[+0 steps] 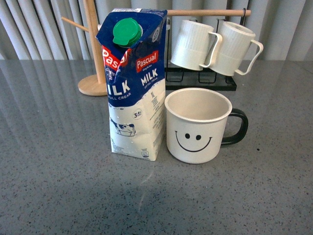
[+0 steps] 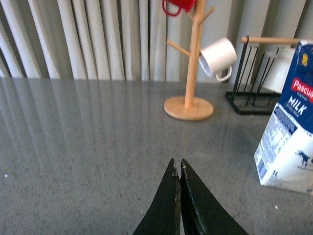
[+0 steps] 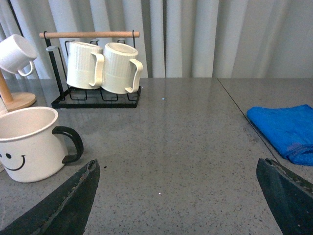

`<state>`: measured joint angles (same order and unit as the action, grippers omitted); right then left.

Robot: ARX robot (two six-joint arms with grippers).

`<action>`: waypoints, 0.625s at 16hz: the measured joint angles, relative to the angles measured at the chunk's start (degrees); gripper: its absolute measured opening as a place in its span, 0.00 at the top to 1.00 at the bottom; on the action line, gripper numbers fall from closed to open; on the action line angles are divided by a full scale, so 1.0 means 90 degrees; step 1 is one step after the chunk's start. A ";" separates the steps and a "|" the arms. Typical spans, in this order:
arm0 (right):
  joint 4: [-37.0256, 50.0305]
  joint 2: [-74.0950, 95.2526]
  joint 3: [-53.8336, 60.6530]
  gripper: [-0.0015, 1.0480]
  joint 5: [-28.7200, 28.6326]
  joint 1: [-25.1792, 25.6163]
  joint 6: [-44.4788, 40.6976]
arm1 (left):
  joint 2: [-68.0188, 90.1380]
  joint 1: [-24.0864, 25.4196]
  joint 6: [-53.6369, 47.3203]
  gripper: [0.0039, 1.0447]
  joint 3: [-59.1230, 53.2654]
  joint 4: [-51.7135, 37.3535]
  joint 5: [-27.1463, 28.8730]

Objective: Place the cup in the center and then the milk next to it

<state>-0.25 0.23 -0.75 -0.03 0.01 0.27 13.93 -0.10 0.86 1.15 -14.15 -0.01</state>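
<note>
Blue cloth (image 3: 286,131), right wrist only

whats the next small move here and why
Probably none beyond keeping both arms back: the white smiley-face mug with black handle stands upright mid-table, the blue-and-white milk carton upright beside it. The left gripper is shut and empty, the right gripper open, holding nothing.
</note>
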 joint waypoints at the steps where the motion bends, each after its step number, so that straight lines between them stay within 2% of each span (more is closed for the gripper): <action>1: -0.0002 0.0000 0.0000 0.06 0.0000 0.0000 0.0000 | -0.0053 0.0000 0.0000 0.99 -0.0041 0.0046 0.0002; 9: -0.0002 0.0000 0.0000 0.06 0.0000 0.0000 0.0000 | -0.0491 0.0000 -0.0002 0.99 -0.0036 0.0522 -0.0002; 10: -0.0002 0.0000 0.0000 0.06 0.0002 0.0000 0.0000 | -0.1117 0.0000 -0.0007 0.99 -0.0034 0.1506 -0.0017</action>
<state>-0.27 0.23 -0.75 -0.01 0.01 0.27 3.88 -0.10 0.80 0.84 -0.60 -0.16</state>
